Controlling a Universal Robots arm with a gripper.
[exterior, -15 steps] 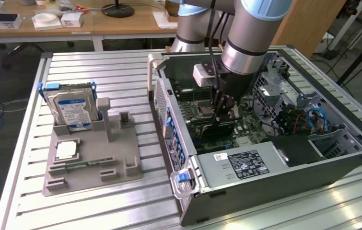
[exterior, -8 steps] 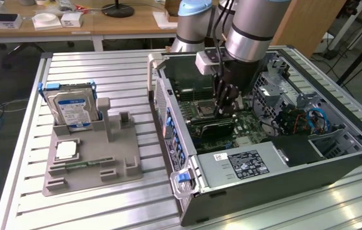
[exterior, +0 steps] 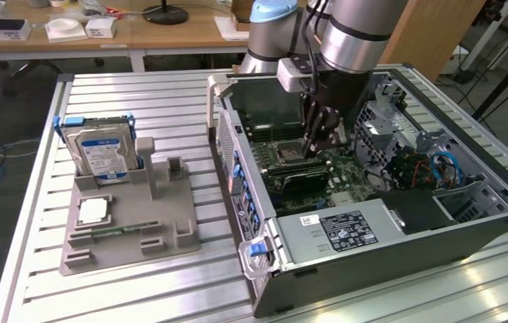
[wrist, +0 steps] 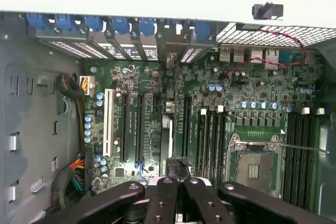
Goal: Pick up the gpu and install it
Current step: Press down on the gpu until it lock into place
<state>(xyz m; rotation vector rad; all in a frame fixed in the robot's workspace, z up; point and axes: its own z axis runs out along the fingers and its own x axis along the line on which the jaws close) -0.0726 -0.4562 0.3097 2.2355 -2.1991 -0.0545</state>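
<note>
Gripper (exterior: 312, 149), fingers pressed together, stands inside the open computer case (exterior: 469, 232) at the centre of the exterior view, its tips at the top edge of the gpu (exterior: 306, 178); they do not pinch the card. That black card stands on the green motherboard (wrist: 252, 85) just below the tips. Print on the power supply's black label (exterior: 348, 229), lower centre, and the hard drive's blue-white label (exterior: 101, 158), left, is unreadable.

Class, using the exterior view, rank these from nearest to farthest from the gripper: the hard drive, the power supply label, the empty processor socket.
1. Processor socket, right beside the gripper.
2. Power supply label, at the case's near end.
3. Hard drive, upright in the holder toward the exterior view's left.
</note>
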